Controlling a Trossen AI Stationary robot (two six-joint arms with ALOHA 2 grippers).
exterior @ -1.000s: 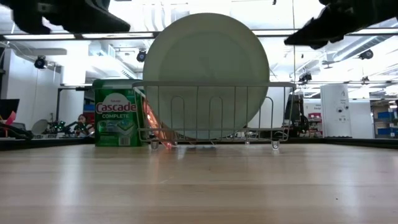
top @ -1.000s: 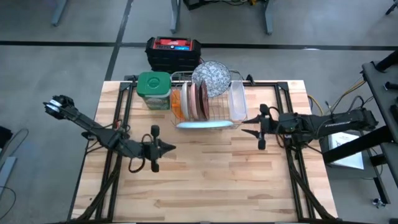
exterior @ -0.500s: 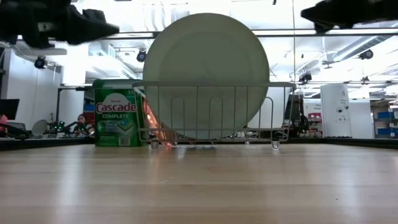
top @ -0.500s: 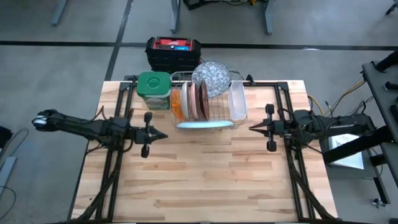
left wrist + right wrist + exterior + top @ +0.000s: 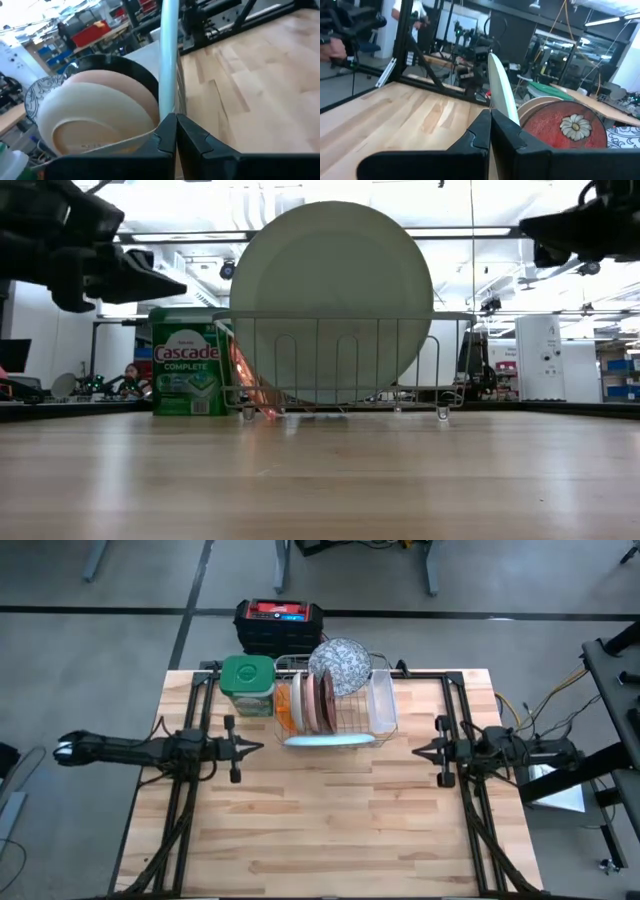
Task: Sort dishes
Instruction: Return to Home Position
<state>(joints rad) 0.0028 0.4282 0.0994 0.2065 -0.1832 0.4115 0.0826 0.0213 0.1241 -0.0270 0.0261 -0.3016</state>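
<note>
We log the plates (image 5: 312, 705) slotted upright in the wire rack (image 5: 352, 712) at twelve o'clock, so they stay sorted; left gripper (image 5: 256, 747) at nine, right gripper (image 5: 417, 750) at three, both pinched together, empty, parked clear.

Left tool (image 5: 176, 120) fingers pressed together; light blue plate (image 5: 169, 50) upright ahead.
</note>
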